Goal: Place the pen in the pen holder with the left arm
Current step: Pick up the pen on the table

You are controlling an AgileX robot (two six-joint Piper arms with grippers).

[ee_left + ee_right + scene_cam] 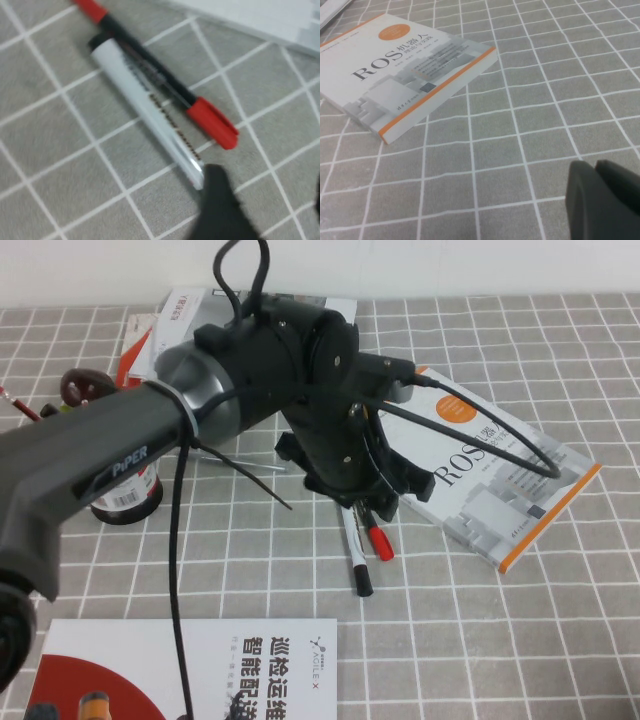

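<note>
From the high view I see my left gripper (368, 502) hovering low above the table at centre, directly over two pens lying side by side just beside the near edge of a ROS book (510, 480). The pen (355, 555), white-barrelled with a black end, protrudes from under the gripper toward me; the red-capped pen (378, 538) lies against it. In the left wrist view the pen (150, 107) rests flat on the grey checked cloth (60, 165), touching the red-capped pen (165, 82) along its length, and one dark fingertip (220, 210) sits at the pen's end. The left gripper is more than half open, and it does not have hold of the pen. The holder (128, 495) stands to the left, mostly hidden behind the arm. My right gripper (602, 200) hovers above bare cloth near the book (405, 75), its fingers closed together and holding nothing.
</note>
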